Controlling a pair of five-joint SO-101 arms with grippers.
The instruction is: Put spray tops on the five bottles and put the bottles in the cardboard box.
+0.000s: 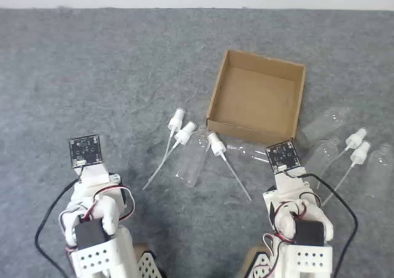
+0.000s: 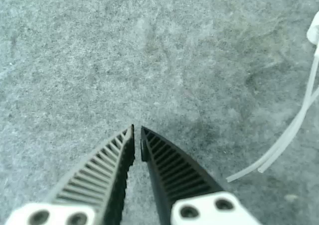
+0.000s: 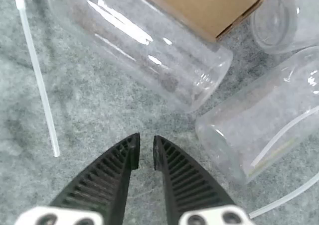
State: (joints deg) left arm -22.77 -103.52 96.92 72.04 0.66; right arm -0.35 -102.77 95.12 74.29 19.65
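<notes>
The open cardboard box (image 1: 255, 96) sits at the back, right of centre, with nothing in it. Clear bottles lie on their sides: one (image 1: 192, 158) left of the box, one (image 1: 247, 152) by its near wall, others (image 1: 325, 123) (image 1: 378, 170) to its right. Loose white spray tops (image 1: 176, 119) (image 1: 215, 144) (image 1: 356, 138) with long tubes lie among them. My left gripper (image 2: 137, 130) is shut over bare carpet, holding nothing. My right gripper (image 3: 146, 140) is shut and holds nothing, just short of two bottles (image 3: 139, 41) (image 3: 259, 120) near the box corner (image 3: 209, 6).
Grey carpet (image 1: 92, 63) covers the table. The left arm (image 1: 92, 219) and right arm (image 1: 298, 219) stand at the near edge. Two spray tubes (image 2: 294, 130) lie beside the left gripper; others lie beside the right gripper.
</notes>
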